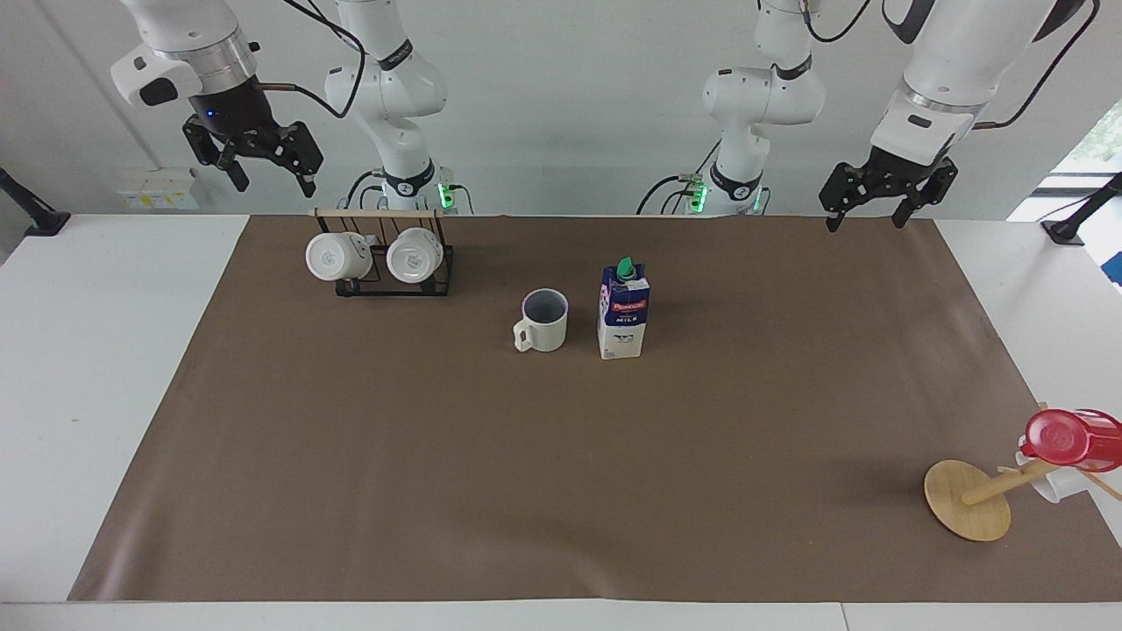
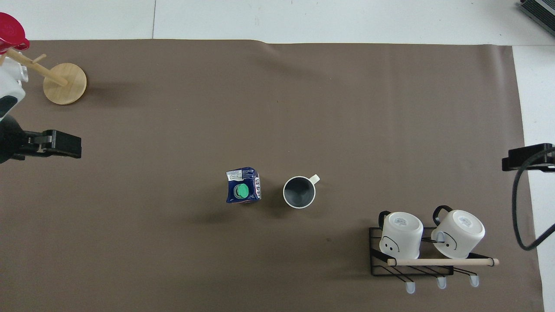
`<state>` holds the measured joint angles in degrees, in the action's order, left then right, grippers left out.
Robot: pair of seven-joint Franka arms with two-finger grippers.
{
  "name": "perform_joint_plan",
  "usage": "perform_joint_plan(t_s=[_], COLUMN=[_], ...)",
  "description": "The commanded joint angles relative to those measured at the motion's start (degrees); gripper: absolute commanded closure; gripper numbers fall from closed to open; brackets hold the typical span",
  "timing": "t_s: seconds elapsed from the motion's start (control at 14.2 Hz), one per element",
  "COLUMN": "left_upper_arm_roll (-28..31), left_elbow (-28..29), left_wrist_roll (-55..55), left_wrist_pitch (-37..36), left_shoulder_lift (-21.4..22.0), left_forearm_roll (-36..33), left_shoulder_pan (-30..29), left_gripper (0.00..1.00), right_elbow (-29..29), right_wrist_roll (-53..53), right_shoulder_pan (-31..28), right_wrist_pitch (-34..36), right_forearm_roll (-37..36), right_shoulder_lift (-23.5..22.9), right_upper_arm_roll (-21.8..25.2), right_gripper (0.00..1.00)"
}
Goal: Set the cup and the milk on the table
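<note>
facing view: cup (image 1: pixel 543 320) and milk (image 1: pixel 623 311) stand upright side by side on the table's (image 1: pixel 105 350) brown mat (image 1: pixel 561 456), well apart from both raised grippers; left gripper (image 1: pixel 883 200) and right gripper (image 1: pixel 259 159) hang open, empty.

overhead view: the milk (image 2: pixel 243 191) stands toward the left arm's end (its likelier taker), the cup (image 2: pixel 299 192) toward the right's.

Plain white wall (image 1: pixel 570 105), window (image 1: pixel 1091 140) at edge

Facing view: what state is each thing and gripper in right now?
Cream-white ceramic mug: upright, empty, on the brown mat.
Blue-and-white milk carton: upright, green cap on, beside the mug.
Two white mugs: hung sideways on the black wire rack.
Red plastic cup: on the upright wooden stand.
Left gripper: open, empty, raised.
Right gripper: open, empty, raised.
</note>
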<state>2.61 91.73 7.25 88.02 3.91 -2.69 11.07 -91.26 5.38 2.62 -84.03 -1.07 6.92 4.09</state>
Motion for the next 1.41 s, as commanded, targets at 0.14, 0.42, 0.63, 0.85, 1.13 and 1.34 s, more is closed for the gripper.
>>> perform_joint_plan(t_s=[0.14, 0.42, 0.63, 0.85, 1.13, 1.34], left_upper_arm_roll=[0.20, 0.64, 0.73, 0.64, 0.55, 0.55], left_elbow=[-0.50, -0.85, -0.85, -0.77, -0.77, -0.77], left_wrist_roll=[-0.22, -0.40, -0.40, -0.40, -0.49, -0.57], left_wrist_pitch=[-1.01, -1.01, -1.01, -0.83, -0.74, -0.48], left_shoulder_lift=[0.40, 0.40, 0.40, 0.92, 1.01, 1.01], left_forearm_roll=[0.58, 0.58, 0.58, 0.58, 0.58, 0.67], left_shoulder_pan=[-0.79, -0.88, -0.88, -0.88, -0.88, -0.96], left_gripper=[0.00, 0.00, 0.00, 0.00, 0.00, 0.00], right_elbow=[0.47, 1.08, 1.17, 1.08, 1.08, 0.99], right_wrist_roll=[-0.19, -0.11, -0.11, -0.19, -0.19, -0.19], right_shoulder_pan=[-0.51, -0.77, -0.95, -0.69, -0.77, -0.77], right_wrist_pitch=[1.06, 1.06, 1.15, 0.44, 0.35, 0.36], right_forearm_roll=[0.98, 0.89, 0.54, 0.89, 0.98, 0.98], right_shoulder_lift=[0.03, -0.76, -2.07, -2.08, -0.94, -0.85], right_upper_arm_roll=[-0.22, -0.13, -0.13, -0.04, 0.22, 0.13], right_gripper=[0.00, 0.00, 0.00, 0.00, 0.00, 0.00])
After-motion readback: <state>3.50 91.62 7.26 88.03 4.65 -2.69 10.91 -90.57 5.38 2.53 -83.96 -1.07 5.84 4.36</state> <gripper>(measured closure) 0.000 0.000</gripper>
